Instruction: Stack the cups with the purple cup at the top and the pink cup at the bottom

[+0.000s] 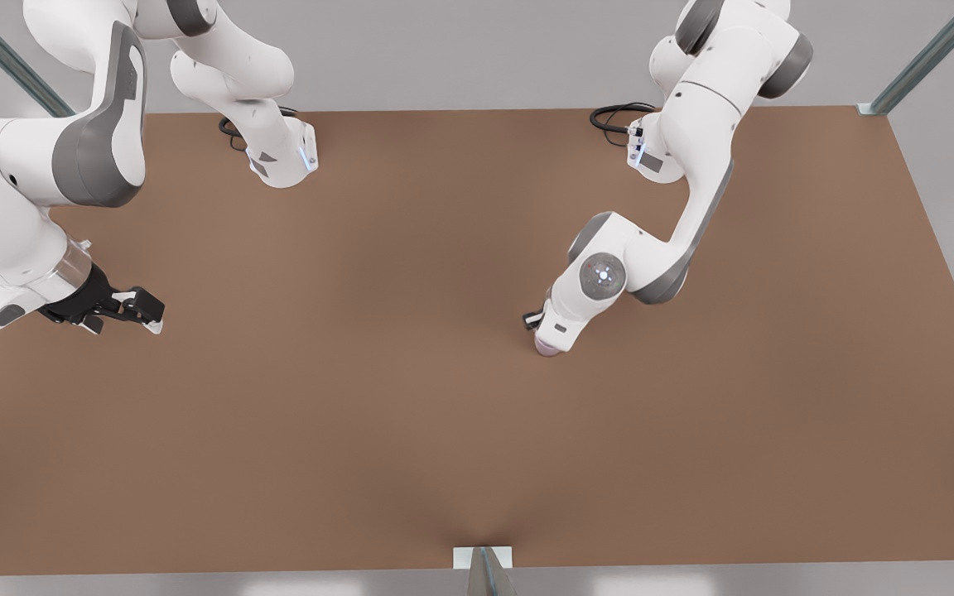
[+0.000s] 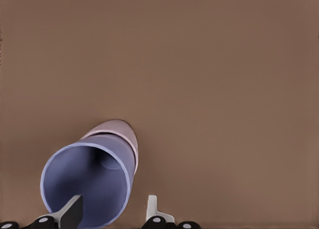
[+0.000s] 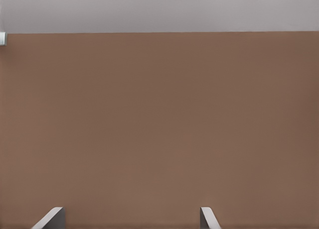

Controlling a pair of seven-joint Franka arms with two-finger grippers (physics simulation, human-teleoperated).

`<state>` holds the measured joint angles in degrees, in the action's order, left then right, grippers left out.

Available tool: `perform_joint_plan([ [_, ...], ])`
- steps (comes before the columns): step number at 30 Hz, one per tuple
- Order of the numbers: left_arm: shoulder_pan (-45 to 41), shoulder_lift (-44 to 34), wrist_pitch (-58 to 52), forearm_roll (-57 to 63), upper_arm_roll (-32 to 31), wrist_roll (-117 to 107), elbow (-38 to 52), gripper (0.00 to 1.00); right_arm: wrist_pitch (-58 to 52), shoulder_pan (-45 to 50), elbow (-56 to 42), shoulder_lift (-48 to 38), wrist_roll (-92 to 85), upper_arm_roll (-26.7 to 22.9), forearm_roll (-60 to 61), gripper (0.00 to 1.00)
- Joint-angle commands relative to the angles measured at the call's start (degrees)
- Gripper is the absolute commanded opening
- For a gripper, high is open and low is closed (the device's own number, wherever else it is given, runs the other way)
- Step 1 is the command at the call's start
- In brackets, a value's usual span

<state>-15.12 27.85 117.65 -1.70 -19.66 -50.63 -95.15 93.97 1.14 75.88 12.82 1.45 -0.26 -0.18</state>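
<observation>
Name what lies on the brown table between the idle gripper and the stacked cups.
Nothing: the front view shows bare brown tabletop between the waiting right gripper and the lavender tumbler nested in the pink tumbler, where the left gripper hovers.

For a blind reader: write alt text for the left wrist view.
The purple cup sits nested inside the pink cup on the brown table, seen from above its open mouth. The left gripper straddles the purple cup's rim, one finger inside the cup and one outside, with a gap between them.

Brown table (image 1: pixel 411 430); pink cup (image 1: pixel 547 348) on it.
</observation>
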Motion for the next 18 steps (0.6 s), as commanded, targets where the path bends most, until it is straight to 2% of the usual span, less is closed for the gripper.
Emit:
perform_joint_plan([
  [1, 0.0, -0.3, -1.0, 0.2, 0.0, -0.6, 0.1, 0.75, 0.0, 0.0, 0.0, -0.1, -0.2, 0.0, 0.1, 1.00],
  [3, 0.0, -0.5, -1.2, 0.2, -0.1, -0.6, 0.1, 0.76, 0.0, 0.0, 0.0, 0.0, -0.2, 0.0, 0.1, 1.00],
  [4, 0.1, -0.6, -3.9, 0.3, 0.0, -0.1, 2.3, 0.81, 0.0, 0.0, 0.0, 0.0, -0.2, 0.0, 0.1, 1.00],
  [5, 0.1, -0.3, -8.5, 0.8, 0.1, 0.6, 6.0, 1.00, 0.0, 0.0, 0.0, 0.0, -0.2, 0.0, 0.1, 1.00],
  [7, 0.6, -0.7, -17.2, 2.8, 2.4, 11.1, 11.9, 1.00, 0.1, 0.0, 0.0, 0.1, -0.2, 0.0, 0.1, 1.00],
  [8, 0.7, -1.5, -20.0, 2.7, 6.2, 19.9, 13.4, 1.00, 0.0, 0.0, 0.0, 0.0, -0.2, 0.0, 0.0, 1.00],
  [10, 0.7, -4.6, -22.2, 2.7, 13.2, 32.3, 13.9, 1.00, 0.0, 0.0, 0.0, 0.0, -0.2, 0.0, 0.1, 1.00],
  [12, 0.5, -7.4, -23.4, 4.7, 17.1, 39.5, 13.9, 1.00, 0.0, 0.0, 0.0, -0.2, -0.2, 0.0, 0.3, 1.00],
  [14, 0.9, -10.7, -23.3, 6.1, 18.1, 43.9, 14.0, 1.00, 0.0, -0.2, 0.0, -0.2, -0.2, 0.0, 0.3, 1.00],
  [18, 8.4, -18.0, -24.2, 6.0, 15.7, 56.5, 14.0, 1.00, 0.0, -0.3, 0.0, -0.3, -0.2, 0.0, 0.3, 1.00],
])
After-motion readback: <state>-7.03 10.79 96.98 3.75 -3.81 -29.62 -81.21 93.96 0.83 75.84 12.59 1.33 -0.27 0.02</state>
